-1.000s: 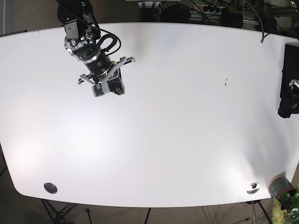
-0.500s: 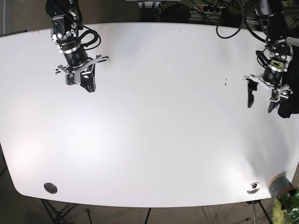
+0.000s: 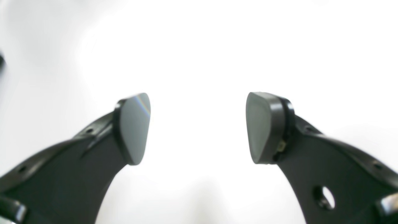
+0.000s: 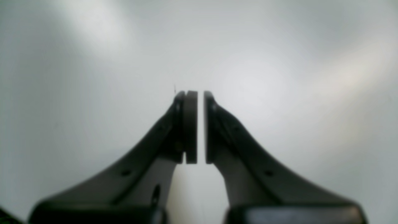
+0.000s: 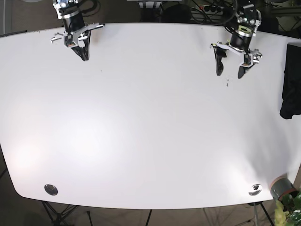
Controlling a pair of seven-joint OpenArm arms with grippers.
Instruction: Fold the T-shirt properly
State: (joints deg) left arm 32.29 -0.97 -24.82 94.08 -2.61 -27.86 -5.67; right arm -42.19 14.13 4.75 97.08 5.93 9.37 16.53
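Evidently, step: shirt folded and set aside; both arms hang empty over the table (image 5: pixel 150 141).
T-shirt (image 5: pixel 290 89): dark folded bundle at the table's edge, on the left arm's side.
Left gripper (image 5: pixel 232 60): jaws wide apart, holding nothing.
Right gripper (image 5: pixel 82 45): jaws nearly together, a thin gap, holding nothing.
Next move, likely: both arms keep drawing back from the table.

Both arms withdrew toward far edge
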